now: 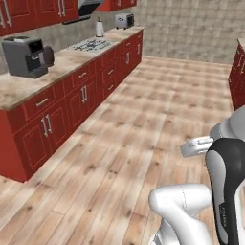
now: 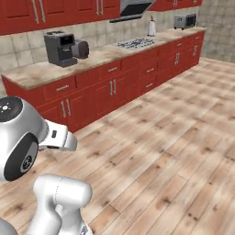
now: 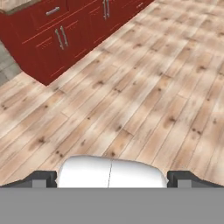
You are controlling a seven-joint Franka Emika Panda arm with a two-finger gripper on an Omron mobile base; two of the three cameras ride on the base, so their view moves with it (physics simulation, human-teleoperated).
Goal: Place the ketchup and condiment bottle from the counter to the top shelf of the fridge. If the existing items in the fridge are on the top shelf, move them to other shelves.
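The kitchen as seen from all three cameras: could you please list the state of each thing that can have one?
tool: open, holding nothing, above the wooden floor.
cabinet doors and drawers: all shut.
coffee machine: upright on the counter.
toaster: upright at the counter's far end.
paper towel roll: upright beside the cooktop.

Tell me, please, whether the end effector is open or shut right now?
Open. In the hand view the end effector has its two dark fingertips far apart at the bottom, with nothing between them.

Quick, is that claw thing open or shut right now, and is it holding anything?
Gripper: open, dark fingertips wide apart, holding nothing, above the pale wooden plank floor.
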